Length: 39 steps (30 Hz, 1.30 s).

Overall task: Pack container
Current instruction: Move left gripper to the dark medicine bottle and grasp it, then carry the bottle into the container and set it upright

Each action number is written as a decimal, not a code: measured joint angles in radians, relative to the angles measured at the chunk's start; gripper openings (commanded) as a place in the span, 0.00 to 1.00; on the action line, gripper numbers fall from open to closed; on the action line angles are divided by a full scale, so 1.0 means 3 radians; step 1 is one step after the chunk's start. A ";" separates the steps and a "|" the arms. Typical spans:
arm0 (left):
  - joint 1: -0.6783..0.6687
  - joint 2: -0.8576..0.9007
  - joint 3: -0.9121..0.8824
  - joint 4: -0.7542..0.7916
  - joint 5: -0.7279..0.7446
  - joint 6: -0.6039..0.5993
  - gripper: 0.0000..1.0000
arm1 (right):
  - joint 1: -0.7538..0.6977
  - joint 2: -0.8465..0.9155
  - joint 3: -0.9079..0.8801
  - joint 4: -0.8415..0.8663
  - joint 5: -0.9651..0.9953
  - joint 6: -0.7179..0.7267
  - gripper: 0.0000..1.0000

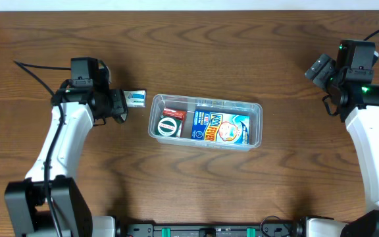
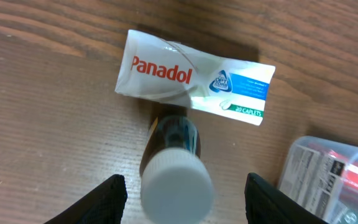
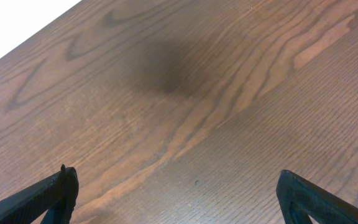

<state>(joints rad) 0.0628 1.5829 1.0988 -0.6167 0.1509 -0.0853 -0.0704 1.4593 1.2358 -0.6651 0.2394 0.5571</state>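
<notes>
The container (image 1: 254, 109) is a clear plastic tub at the table's centre. It holds a blue printed carton (image 1: 221, 126), a red pack (image 1: 174, 113) and a round green-and-white item (image 1: 169, 126). My left gripper (image 1: 118, 106) is left of it, beside a white Panadol box (image 1: 135, 98). In the left wrist view a small brown bottle with a white cap (image 2: 176, 183) lies in front of the Panadol box (image 2: 194, 81). Its cap is between my left gripper's (image 2: 186, 182) fingers, with a gap on each side. My right gripper (image 1: 321, 69) is open over bare wood at the far right.
A corner of the container (image 2: 328, 177) shows at the right edge of the left wrist view. The right wrist view has only brown wood between the wide-open right gripper (image 3: 179, 183) fingers. The table's back edge meets a white wall.
</notes>
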 measured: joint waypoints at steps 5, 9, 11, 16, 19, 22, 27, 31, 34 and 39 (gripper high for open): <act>0.0000 0.0098 0.0000 0.0123 -0.0001 -0.0004 0.55 | 0.0000 0.0000 0.0000 -0.0001 0.0001 0.0000 0.99; 0.0000 0.0098 0.0000 0.0155 0.0000 -0.0013 0.43 | 0.0000 0.0000 0.0000 0.0000 0.0000 0.0000 0.99; 0.0000 0.0098 0.0000 0.0153 0.0000 -0.0013 0.35 | 0.0000 0.0000 0.0000 0.0000 0.0000 0.0000 0.99; 0.0000 0.0098 0.0000 0.0144 -0.0003 -0.0005 0.23 | 0.0000 0.0000 0.0000 -0.0001 0.0000 0.0000 0.99; 0.0000 0.0098 0.0000 0.0137 -0.0001 0.0000 0.14 | 0.0000 0.0000 0.0000 -0.0001 0.0000 0.0000 0.99; 0.0000 0.0098 0.0000 0.0136 -0.0001 0.0000 0.13 | 0.0000 0.0000 0.0000 -0.0001 0.0000 0.0000 0.99; 0.0000 0.0052 0.0000 0.0048 0.0000 -0.0029 0.11 | 0.0000 0.0000 0.0000 0.0000 0.0000 0.0000 0.99; 0.0000 -0.0177 0.0013 -0.0104 -0.0003 -0.0142 0.12 | 0.0000 0.0000 0.0000 -0.0001 0.0000 0.0000 0.99; 0.0000 -0.0509 0.0069 -0.0174 -0.0001 -0.0306 0.12 | 0.0000 0.0000 0.0000 0.0000 0.0000 0.0000 0.99; 0.0003 -0.1106 0.0145 -0.0233 0.0201 -0.0645 0.12 | 0.0000 0.0000 0.0000 0.0000 0.0000 0.0000 0.99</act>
<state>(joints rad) 0.0635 1.2510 1.1423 -0.6865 0.2111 -0.2787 -0.0704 1.4593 1.2358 -0.6651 0.2394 0.5571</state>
